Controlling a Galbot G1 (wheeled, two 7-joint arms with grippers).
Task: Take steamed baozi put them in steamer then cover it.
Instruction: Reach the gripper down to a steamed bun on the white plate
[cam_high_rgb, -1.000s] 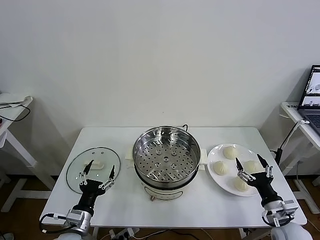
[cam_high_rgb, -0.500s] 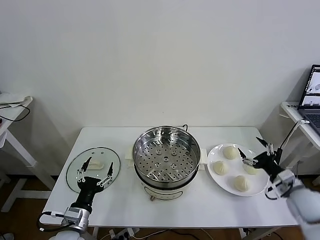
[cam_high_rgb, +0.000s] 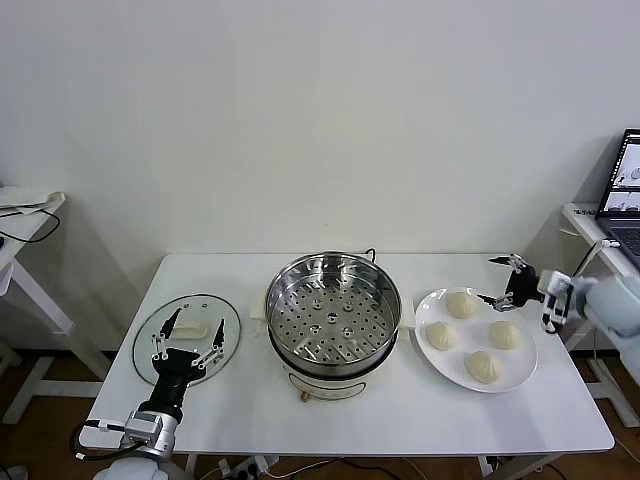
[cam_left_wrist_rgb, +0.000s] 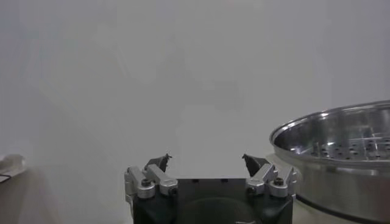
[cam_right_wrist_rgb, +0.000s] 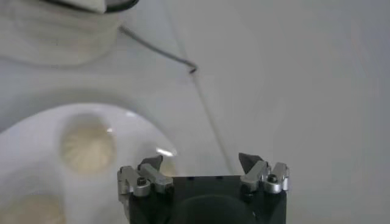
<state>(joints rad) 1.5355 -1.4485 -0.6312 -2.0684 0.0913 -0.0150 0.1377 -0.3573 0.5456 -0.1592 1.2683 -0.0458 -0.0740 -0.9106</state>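
Steamer (cam_high_rgb: 333, 310) mid-desk (cam_high_rgb: 240, 400), uncovered; cover (cam_high_rgb: 187, 335) flat beside, left end effector (cam_high_rgb: 188, 343) open above; four baozi (cam_high_rgb: 483, 366) on plate (cam_high_rgb: 432, 362), right end effector (cam_high_rgb: 506, 281) open nearby

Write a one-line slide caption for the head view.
Four baozi wait on a white plate beside the empty steamer; the open right tool hovers by them.

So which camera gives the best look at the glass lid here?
The head view: the cover lies flat on the table left of the steamer, most of its rim visible, with the open left gripper over its near part. The left wrist view shows only that gripper and the steamer's edge; the right wrist view shows the plate and baozi, no lid.
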